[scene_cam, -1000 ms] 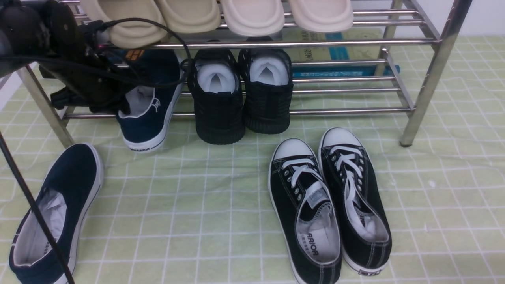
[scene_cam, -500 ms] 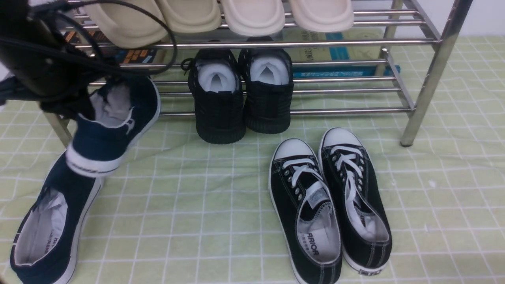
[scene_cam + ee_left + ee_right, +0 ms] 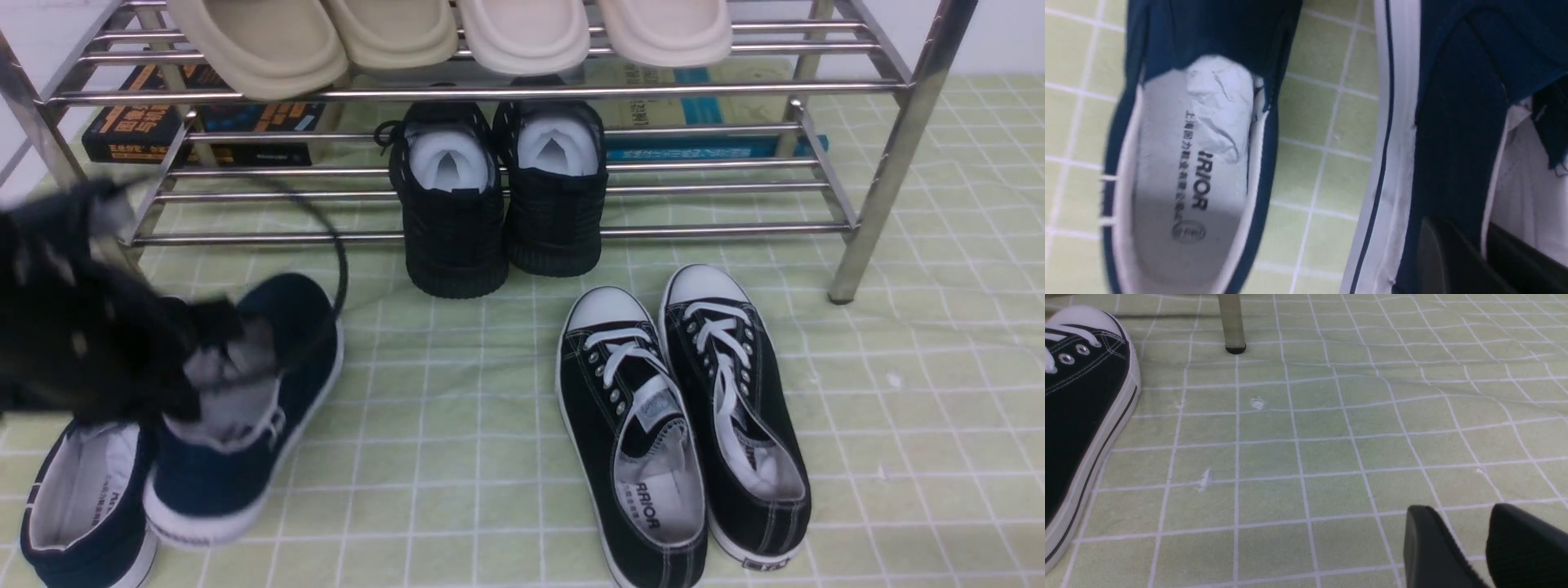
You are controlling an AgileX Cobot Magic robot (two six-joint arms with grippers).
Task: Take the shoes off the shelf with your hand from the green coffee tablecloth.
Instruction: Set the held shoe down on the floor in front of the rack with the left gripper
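- Black left hand (image 3: 1484,257) clamps the side wall of the held navy shoe (image 3: 245,457), one finger inside the lining, one outside. It is blurred in the front view.
- Held shoe is tilted, toe low, by the near-left corner. Cannot tell if it touches the green coffee tablecloth (image 3: 457,425).
- Its mate (image 3: 82,506) lies flat just beside it, nearer the left edge.
- Step in hand looks like the set-down. Level the sole, lower it flat clear of the mate, then part the fingers and lift straight out so the collar doesn't snag.
- Shelf (image 3: 694,231) stands along the far edge, both navy shoes off it.
- Right hand (image 3: 1488,547) is slightly parted and empty, over bare cloth.
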